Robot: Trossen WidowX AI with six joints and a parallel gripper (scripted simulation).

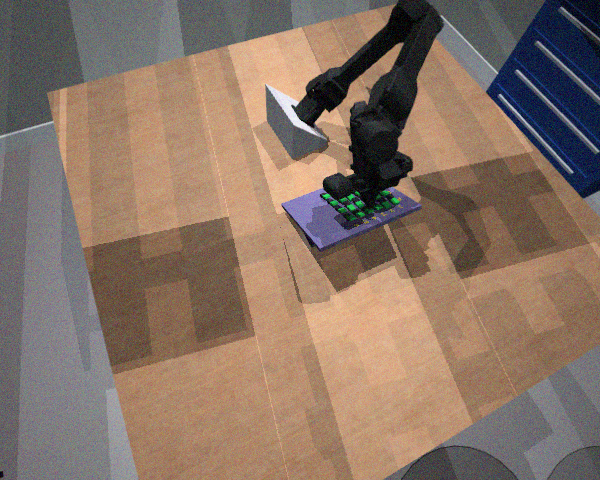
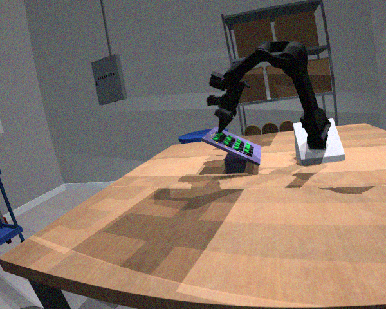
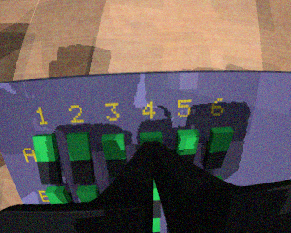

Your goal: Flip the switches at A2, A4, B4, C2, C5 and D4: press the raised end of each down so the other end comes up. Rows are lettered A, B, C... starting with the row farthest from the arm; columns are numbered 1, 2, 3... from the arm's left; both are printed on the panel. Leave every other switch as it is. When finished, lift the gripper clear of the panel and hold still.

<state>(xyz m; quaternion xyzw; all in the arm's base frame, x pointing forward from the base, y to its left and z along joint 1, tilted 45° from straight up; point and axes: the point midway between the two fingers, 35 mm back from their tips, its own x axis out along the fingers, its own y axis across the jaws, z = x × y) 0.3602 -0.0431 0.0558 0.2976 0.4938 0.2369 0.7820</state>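
The violet switch panel point(image 1: 331, 239) point(image 2: 257, 153) point(image 3: 278, 126) is tilted on a dark stand and carries rows of green and black rocker switches. My gripper point(image 1: 371, 203) point(image 2: 220, 131) point(image 3: 150, 148) is shut and empty, its tips at switch A4 point(image 3: 149, 136). Only the far green part of A4 shows; the fingers hide the rest, so its tilt cannot be told. Switch A2 point(image 3: 79, 146) shows green at its far half and black at its near half. A5 point(image 3: 187, 140) is beside the tips. In the wrist view the fingers hide most of rows B to D.
The arm's white wedge base point(image 1: 285, 124) point(image 2: 331, 154) stands behind the panel on the wooden table point(image 1: 176, 413) point(image 2: 286, 239). A blue drawer cabinet point(image 1: 553, 98) is beside the table. Shelving point(image 2: 331, 76) stands in the background.
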